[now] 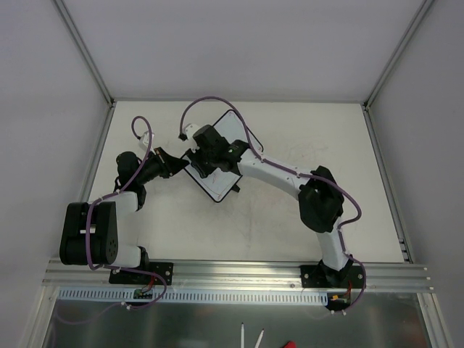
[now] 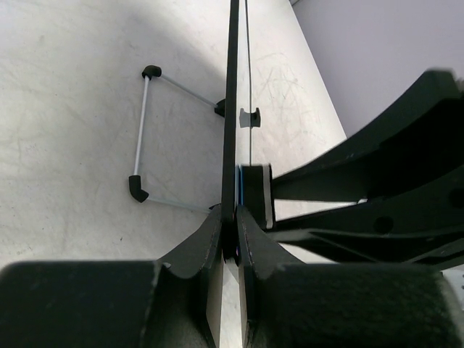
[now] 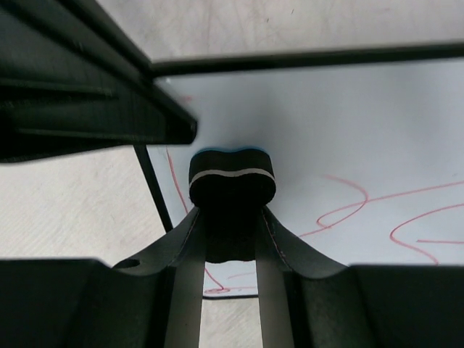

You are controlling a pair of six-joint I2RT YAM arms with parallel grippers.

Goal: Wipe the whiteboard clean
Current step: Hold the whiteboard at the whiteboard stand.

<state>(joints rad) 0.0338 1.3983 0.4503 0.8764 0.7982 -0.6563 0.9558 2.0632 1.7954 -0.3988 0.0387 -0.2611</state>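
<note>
The whiteboard (image 1: 216, 183) lies tilted at mid-table, white with a thin black rim. My left gripper (image 1: 180, 163) is shut on its left edge. In the left wrist view the board (image 2: 233, 109) shows edge-on, pinched between my fingertips (image 2: 235, 221). My right gripper (image 1: 208, 154) is over the board, shut on the black bone-shaped eraser (image 3: 232, 177). The eraser is pressed against the board's face (image 3: 348, 116) near its left rim. Red scribbles (image 3: 348, 204) run to its right and below it. The eraser also shows in the left wrist view (image 2: 257, 192), against the board.
A wire stand with black feet (image 2: 141, 130) sticks out behind the board. Grey frame posts and white walls close in the table. An aluminium rail (image 1: 239, 274) runs along the near edge. Purple cables loop above both arms.
</note>
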